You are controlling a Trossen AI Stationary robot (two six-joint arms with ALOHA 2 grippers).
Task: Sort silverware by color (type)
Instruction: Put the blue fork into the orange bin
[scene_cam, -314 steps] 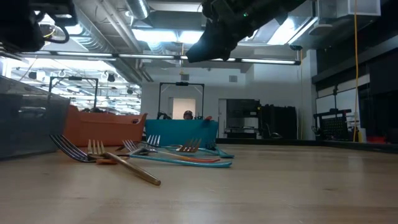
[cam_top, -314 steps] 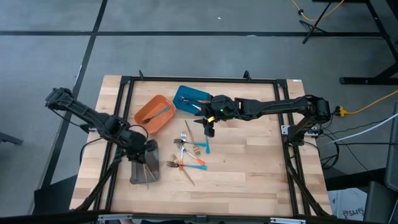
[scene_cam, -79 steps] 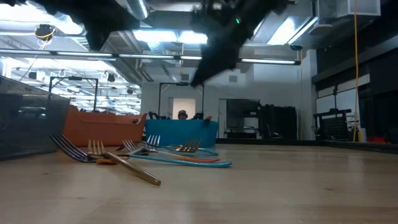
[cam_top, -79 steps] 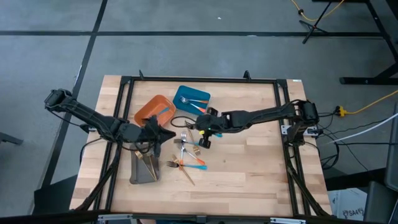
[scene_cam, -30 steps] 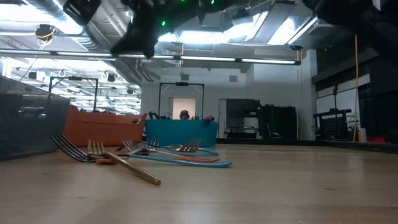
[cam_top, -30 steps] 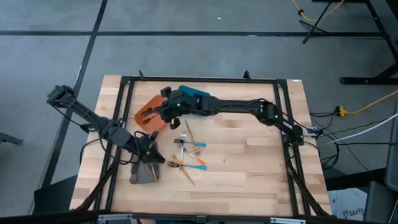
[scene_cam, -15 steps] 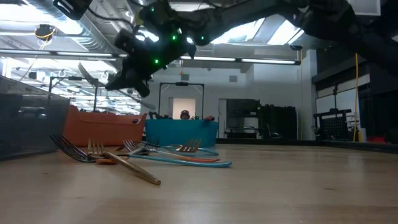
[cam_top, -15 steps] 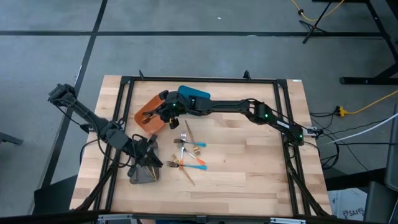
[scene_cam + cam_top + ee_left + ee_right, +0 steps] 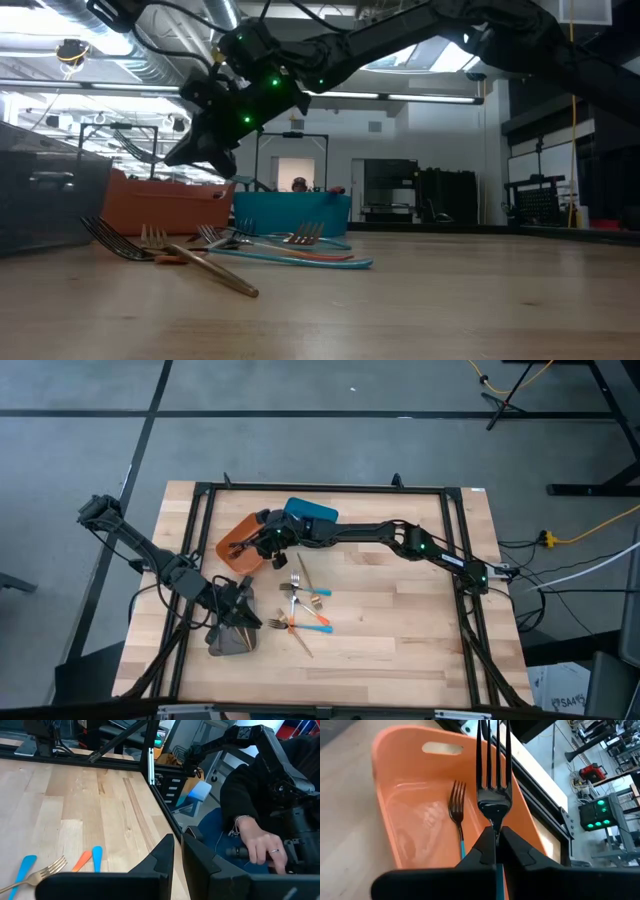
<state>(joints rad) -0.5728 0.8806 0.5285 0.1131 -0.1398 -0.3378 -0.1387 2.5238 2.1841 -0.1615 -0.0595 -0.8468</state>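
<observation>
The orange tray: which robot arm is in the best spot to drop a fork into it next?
The right arm, most likely. Its right gripper is shut on a fork above the orange tray, where another fork already lies. The left gripper is at the grey tray.

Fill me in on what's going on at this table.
The right tool is shut on a dark-tined fork, holding it above the orange plastic tray, where one fork already lies. The left tool hangs over the grey tray, its fingers close together. More forks lie loose on the wooden table.
</observation>
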